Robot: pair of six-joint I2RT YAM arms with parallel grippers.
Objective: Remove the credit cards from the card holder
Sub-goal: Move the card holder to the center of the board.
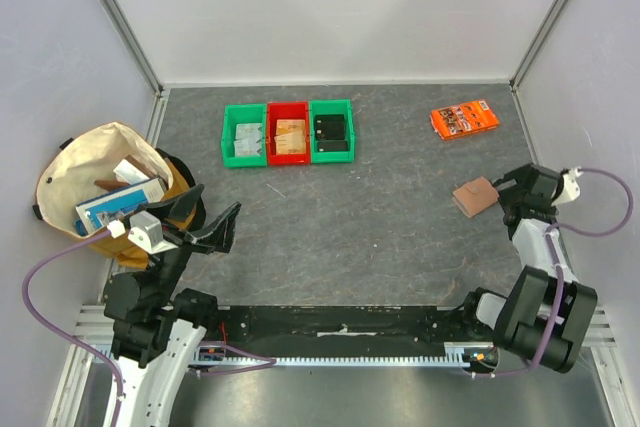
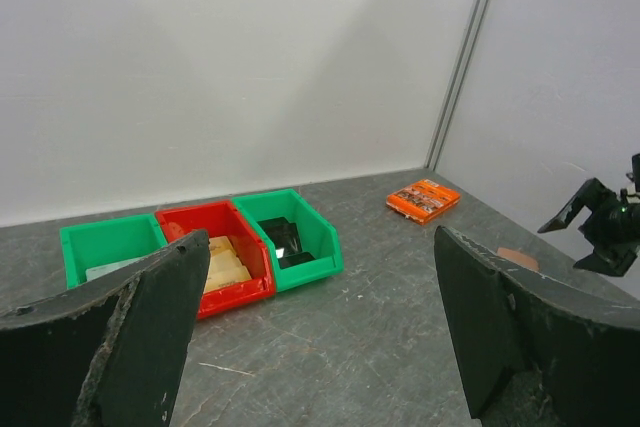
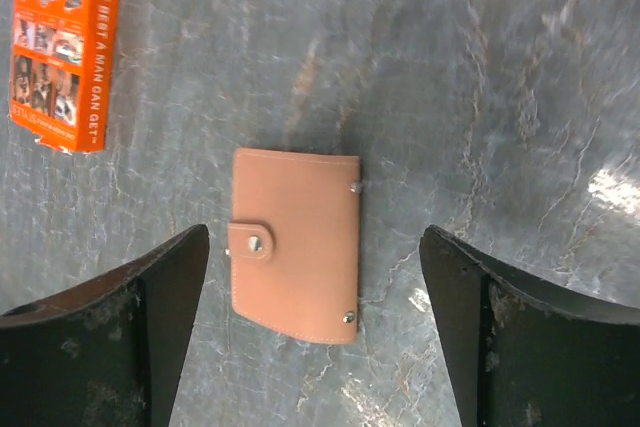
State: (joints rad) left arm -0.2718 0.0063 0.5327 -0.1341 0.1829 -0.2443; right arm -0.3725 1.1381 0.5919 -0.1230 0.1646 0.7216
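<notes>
The card holder point(image 3: 296, 245) is a closed reddish-brown leather wallet with a snapped tab, lying flat on the grey table. It also shows in the top view point(image 1: 474, 196) at the right. My right gripper point(image 3: 315, 342) is open and hovers above it, jaws spread wider than the wallet, not touching. In the top view the right gripper point(image 1: 505, 193) is just right of the wallet. My left gripper point(image 1: 215, 227) is open and empty at the near left, far from the wallet. In the left wrist view the left gripper point(image 2: 320, 337) faces the bins. No credit cards show outside the wallet.
An orange printed packet point(image 1: 465, 119) lies at the back right. Three bins stand at the back: green point(image 1: 244, 133), red point(image 1: 288, 132), green point(image 1: 331, 129), the first two holding light pieces, the last black items. A cream bag point(image 1: 110, 187) with items sits at the left edge.
</notes>
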